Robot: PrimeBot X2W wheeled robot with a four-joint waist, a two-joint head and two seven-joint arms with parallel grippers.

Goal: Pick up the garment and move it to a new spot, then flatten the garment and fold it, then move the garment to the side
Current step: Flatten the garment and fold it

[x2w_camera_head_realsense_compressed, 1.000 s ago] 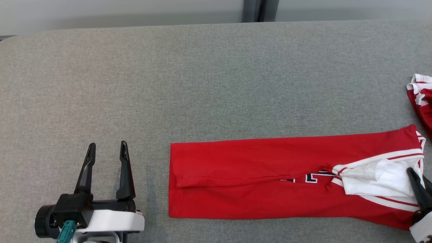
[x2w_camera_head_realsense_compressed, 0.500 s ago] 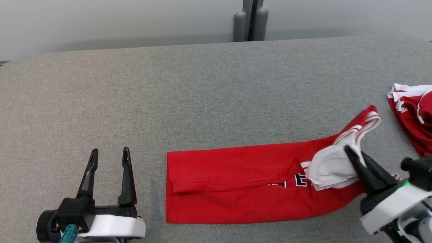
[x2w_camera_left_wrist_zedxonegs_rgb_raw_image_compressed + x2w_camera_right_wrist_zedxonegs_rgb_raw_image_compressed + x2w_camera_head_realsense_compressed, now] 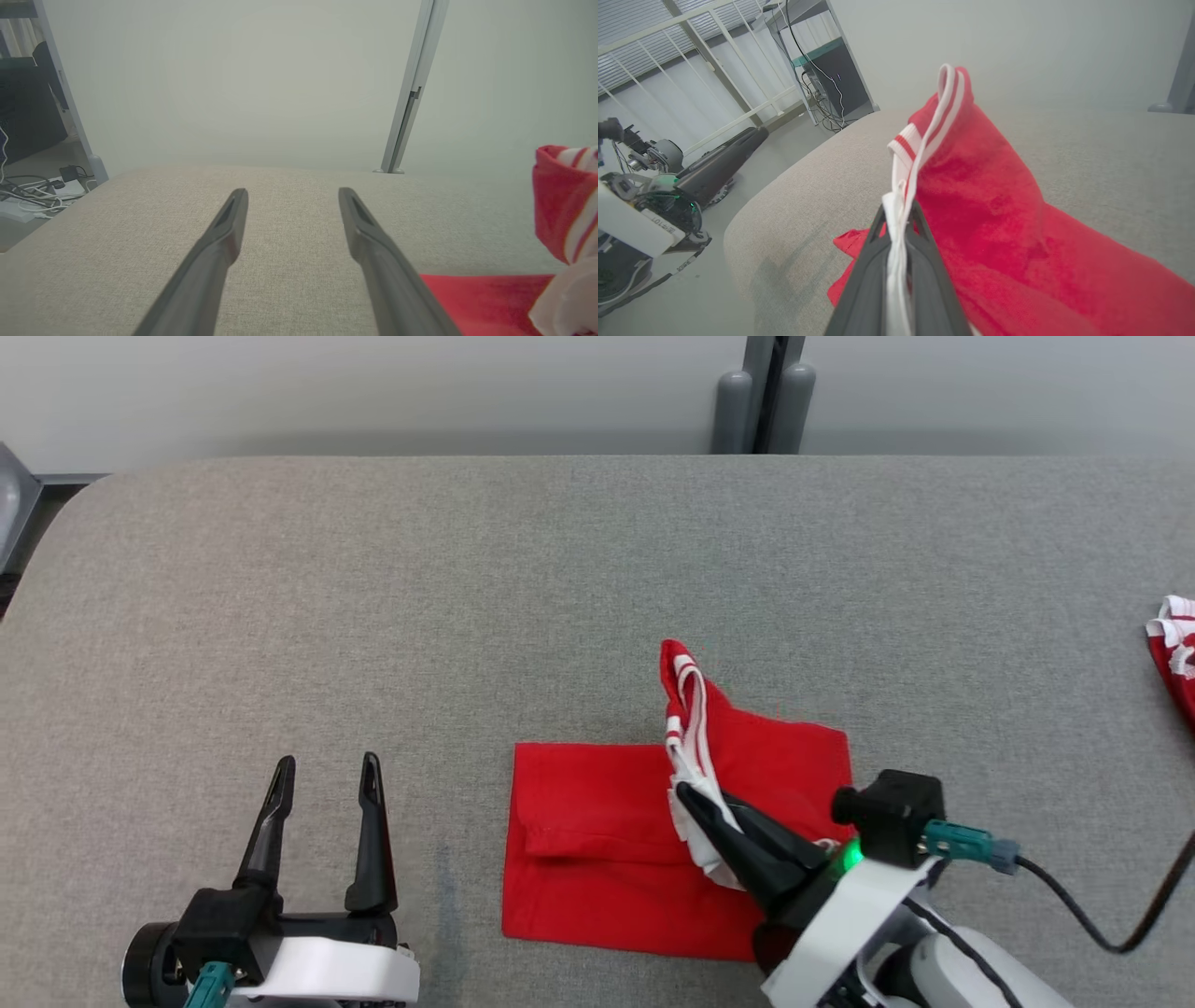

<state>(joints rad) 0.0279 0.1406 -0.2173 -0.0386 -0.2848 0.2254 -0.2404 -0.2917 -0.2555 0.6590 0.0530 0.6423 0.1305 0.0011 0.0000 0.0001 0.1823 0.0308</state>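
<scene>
- The right hand (image 3: 686, 793) is clamped tight on the garment (image 3: 597, 840). Its two dark fingers are pressed together on a bunch of white cloth and striped trim (image 3: 686, 709) that stands up just past the fingertips.
- The right wrist view shows the same pinch: the white edge runs down between the fingers (image 3: 924, 261), and red cloth drapes away to that hand's right and down to the tabletop (image 3: 467, 569).
- The left hand (image 3: 327, 770) is spread wide and holds nothing. It sits low over bare tabletop, fingers pointing away from the robot.
- The rest of the garment lies flat under and beyond the right hand as a red rectangle. Its long axis runs across from the right hand toward the left hand.
- The lifted end hangs over the middle of that rectangle, so the fold looks partly made. The garment's free edge lies farther on toward the left hand, and the held end would likely have to reach it.
- The right hand is the nearer arm, already on the cloth. The left hand is near that free edge but apart from it.
- A second red-and-white piece (image 3: 1178, 653) lies well off to the right hand's outer side.
</scene>
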